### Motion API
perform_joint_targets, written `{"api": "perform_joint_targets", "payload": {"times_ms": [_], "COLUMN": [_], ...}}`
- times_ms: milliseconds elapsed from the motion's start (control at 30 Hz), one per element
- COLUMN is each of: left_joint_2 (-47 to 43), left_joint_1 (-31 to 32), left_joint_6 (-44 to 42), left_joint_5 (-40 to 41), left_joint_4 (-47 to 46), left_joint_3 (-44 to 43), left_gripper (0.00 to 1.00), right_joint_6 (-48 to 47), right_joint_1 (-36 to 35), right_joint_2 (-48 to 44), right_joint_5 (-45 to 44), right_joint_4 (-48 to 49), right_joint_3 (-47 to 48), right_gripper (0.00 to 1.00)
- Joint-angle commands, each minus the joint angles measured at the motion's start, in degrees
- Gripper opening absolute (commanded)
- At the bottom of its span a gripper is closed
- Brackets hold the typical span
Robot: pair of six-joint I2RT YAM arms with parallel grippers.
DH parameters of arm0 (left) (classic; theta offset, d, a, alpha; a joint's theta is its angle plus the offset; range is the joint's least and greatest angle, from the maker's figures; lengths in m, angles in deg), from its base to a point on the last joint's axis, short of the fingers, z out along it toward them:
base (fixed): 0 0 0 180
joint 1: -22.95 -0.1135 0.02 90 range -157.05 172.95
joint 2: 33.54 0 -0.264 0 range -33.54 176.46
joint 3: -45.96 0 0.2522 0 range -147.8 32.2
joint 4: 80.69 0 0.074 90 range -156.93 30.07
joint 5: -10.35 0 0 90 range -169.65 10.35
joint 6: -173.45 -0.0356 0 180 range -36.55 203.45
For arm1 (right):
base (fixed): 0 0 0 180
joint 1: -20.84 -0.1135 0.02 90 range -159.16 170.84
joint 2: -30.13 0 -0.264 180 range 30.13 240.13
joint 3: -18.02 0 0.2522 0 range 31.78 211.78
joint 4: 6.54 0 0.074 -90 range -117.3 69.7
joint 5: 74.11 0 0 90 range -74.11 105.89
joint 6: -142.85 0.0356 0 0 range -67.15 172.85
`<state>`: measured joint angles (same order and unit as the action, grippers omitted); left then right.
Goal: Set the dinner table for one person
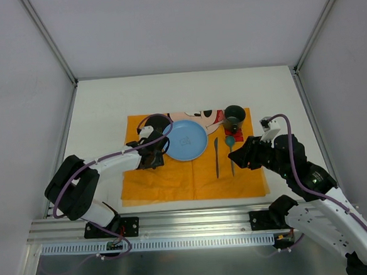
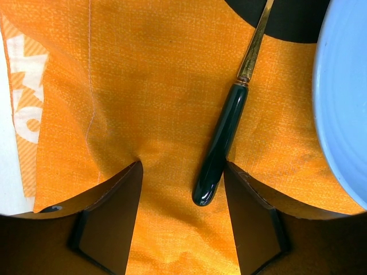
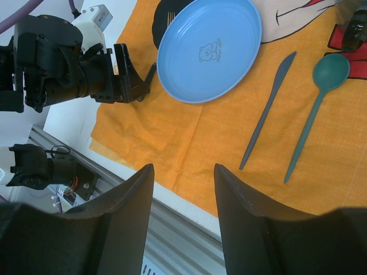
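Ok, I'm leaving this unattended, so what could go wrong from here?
The left pincer stands open astride the fork, its fingertips seemingly puckering the orange placemat; closing or pulling away could drag the cloth and shift the blue plate nearby. It could also nudge the fork askew.

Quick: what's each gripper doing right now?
Left gripper: open, fingers either side of the dark utensil handle, not clamped on it.
Right gripper: open, holding nothing.
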<state>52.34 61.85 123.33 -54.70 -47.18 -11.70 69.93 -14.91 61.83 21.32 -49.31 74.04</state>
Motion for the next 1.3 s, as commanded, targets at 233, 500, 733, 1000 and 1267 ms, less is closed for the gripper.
{"api": "perform_joint_targets", "payload": {"times_ms": [233,500,733,1000,1267], "left_joint_2": [-1.86,0.33,2.27,2.71,1.57], "left_joint_1": [-0.22,1.18,2.94,3.21,3.21], "left_joint_6": [-0.33,-0.59,-0.59,-0.42,0.90], "left_joint_5": [0.01,-1.22,-1.13,-0.96,0.10], "left_joint_4": [1.17,-0.15,-0.15,-0.06,0.11], "left_joint_3": [-0.66,-1.89,-3.91,-4.09,-2.86], "left_gripper": [0.56,0.35,0.25,0.22,0.10], "right_joint_6": [1.11,1.11,0.94,0.76,0.76], "right_joint_1": [-0.20,-0.29,-0.29,-0.29,-0.29], "right_joint_2": [-0.41,-0.50,-0.77,-0.85,-0.59], "right_joint_5": [1.51,1.51,1.34,1.07,1.25], "right_joint_4": [1.59,1.59,1.15,0.98,1.07], "right_joint_3": [-0.25,-0.42,-0.51,-0.78,-0.86], "right_gripper": [0.49,0.49,0.49,0.49,0.49]}}
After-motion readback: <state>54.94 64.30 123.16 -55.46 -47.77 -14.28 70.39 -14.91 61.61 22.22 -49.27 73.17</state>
